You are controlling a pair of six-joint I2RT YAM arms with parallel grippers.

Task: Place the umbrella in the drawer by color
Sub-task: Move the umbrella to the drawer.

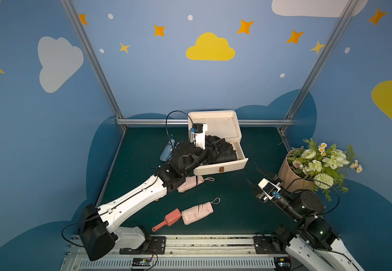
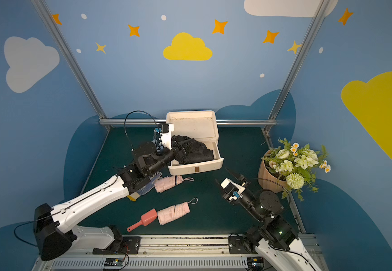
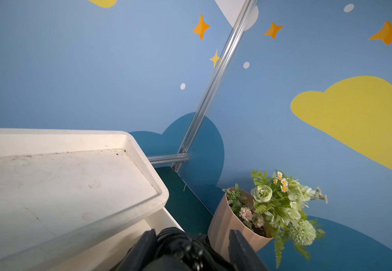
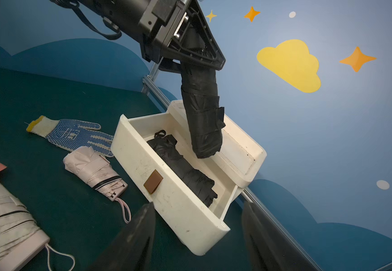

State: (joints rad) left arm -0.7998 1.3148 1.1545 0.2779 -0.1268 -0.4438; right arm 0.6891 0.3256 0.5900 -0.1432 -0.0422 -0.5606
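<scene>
1. The drawer sits back-centre on the desk, stowed umbrella inside, raised umbrella above it in the left claw.
2. Farther umbrella and nearer umbrella lie before it, scoop left of the nearer.
3. Flowerpot stands right.

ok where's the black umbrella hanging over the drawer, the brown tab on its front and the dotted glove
hanging black umbrella (image 4: 202, 122): right wrist view, middle of its folded canopy
brown tab (image 4: 153, 181): right wrist view, centre of its face
dotted glove (image 4: 69, 135): right wrist view, blue-dotted palm

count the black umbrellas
2. One loose black umbrella lies in the open drawer; the held black umbrella hangs from the left gripper above it. More could hide deeper inside.
</scene>
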